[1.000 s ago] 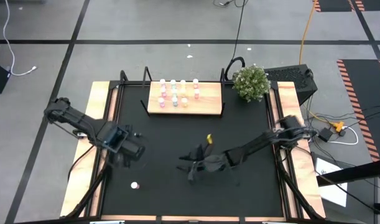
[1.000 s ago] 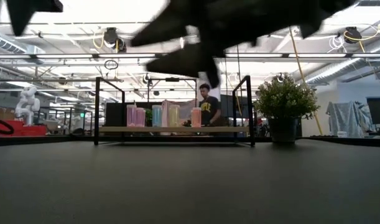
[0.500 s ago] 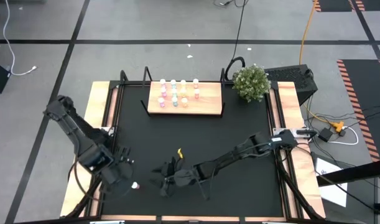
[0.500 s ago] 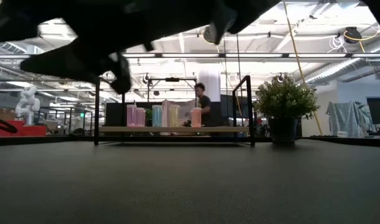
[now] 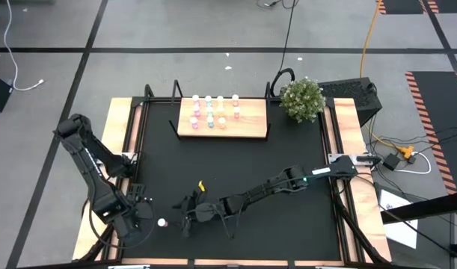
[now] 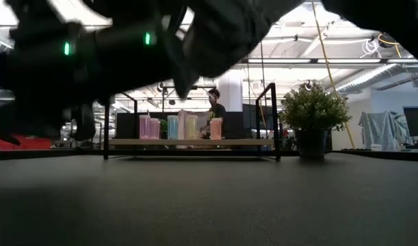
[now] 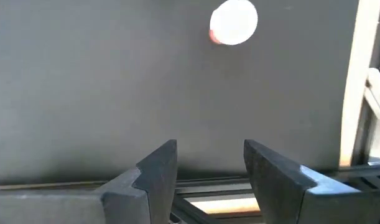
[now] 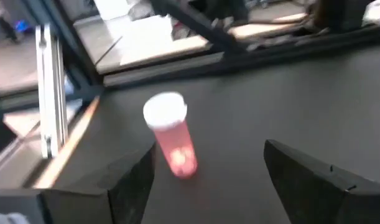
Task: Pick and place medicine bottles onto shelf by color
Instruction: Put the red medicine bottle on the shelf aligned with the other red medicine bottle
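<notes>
Our right gripper (image 5: 185, 222) has swept from mid-bench to the near left, spread wide just beside the last loose bottle (image 5: 162, 222), so we judge a pick is next. That bottle is pink-bodied, white-capped, upright. The left gripper (image 5: 136, 220), empty and partly spread, has retreated beside it. The shelf (image 5: 247, 128) stands far off.

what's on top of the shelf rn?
The shelf carries roughly eleven white-capped bottles in rows, pink, blue, yellow and orange. In the low view the front ones cover those behind, so the exact count stays unclear.
</notes>
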You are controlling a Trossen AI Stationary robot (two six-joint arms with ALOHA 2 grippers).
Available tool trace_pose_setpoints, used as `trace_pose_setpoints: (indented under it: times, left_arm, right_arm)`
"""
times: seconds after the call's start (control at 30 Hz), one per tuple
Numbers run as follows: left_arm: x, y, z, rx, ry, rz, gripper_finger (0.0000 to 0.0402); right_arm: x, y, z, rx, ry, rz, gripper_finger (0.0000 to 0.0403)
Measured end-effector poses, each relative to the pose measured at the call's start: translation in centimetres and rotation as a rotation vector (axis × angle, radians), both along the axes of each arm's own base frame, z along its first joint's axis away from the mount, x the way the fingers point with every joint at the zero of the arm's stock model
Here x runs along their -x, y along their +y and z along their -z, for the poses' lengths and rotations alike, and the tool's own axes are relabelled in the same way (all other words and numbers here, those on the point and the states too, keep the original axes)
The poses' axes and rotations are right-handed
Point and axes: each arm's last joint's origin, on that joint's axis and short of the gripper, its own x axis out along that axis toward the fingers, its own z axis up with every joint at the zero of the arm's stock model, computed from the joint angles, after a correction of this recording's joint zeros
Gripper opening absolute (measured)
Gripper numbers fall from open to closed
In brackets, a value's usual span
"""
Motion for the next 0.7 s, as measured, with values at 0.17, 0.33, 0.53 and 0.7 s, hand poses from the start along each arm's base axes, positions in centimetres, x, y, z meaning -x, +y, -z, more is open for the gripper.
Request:
trace_pose_setpoints:
  times: [0.17, 0.33, 0.53, 0.7]
  left_arm:
    - [0.2, 0.0, 0.6, -0.007, 0.013, -0.069, 0.0186]
    - [0.3, 0.0, 0.5, -0.005, 0.017, -0.076, 0.0186]
    - [0.3, 0.0, 0.5, 0.001, 0.027, -0.038, 0.0186]
    - [0.3, 0.0, 0.5, -0.001, 0.028, -0.031, 0.0186]
  right_arm:
    - [-0.6, -0.6, 2.2, 0.03, 0.019, -0.091, 0.0301]
    - [-1.3, -0.8, 3.9, 0.066, 0.013, -0.186, 0.0302]
    - [-2.3, -1.3, 4.9, 0.119, -0.022, -0.214, 0.0302]
    - [-2.7, -1.8, 5.8, 0.136, -0.06, -0.276, 0.0302]
